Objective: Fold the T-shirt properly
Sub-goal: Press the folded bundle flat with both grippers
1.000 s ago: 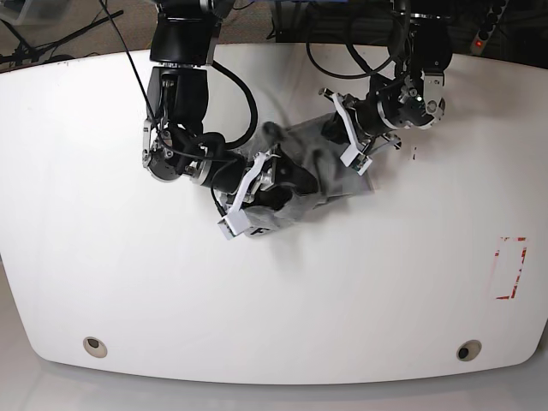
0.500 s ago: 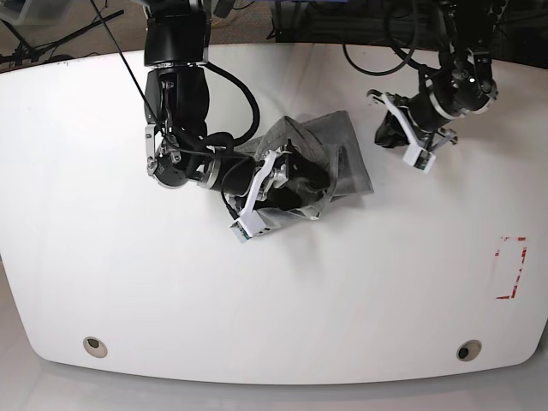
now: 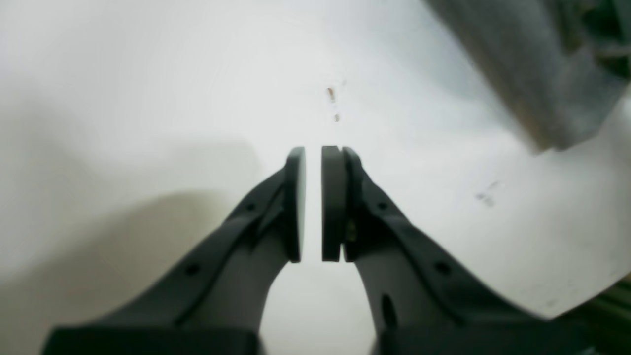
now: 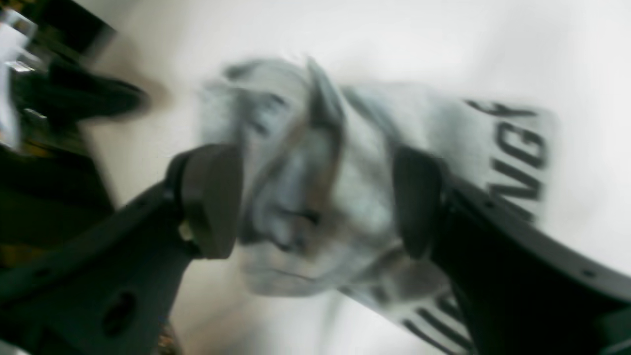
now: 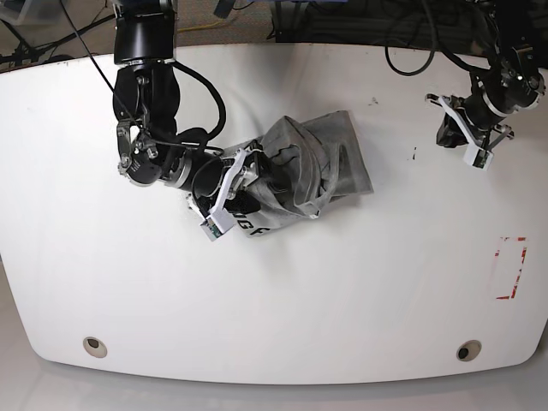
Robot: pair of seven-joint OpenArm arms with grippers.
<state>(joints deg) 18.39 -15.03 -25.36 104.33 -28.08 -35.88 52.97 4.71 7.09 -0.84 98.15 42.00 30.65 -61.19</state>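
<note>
Left pincer [image 5: 455,137] now well clear of T-shirt [image 5: 321,163].

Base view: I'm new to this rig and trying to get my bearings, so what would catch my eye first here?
The crumpled grey T-shirt bunched in a heap near the middle of the white table, black lettering showing at its lower left edge. The right gripper sits at the shirt's left side with its jaws wide open above the folds. Off at the table's far right edge, the left gripper hangs shut and empty, well apart from the cloth.
</note>
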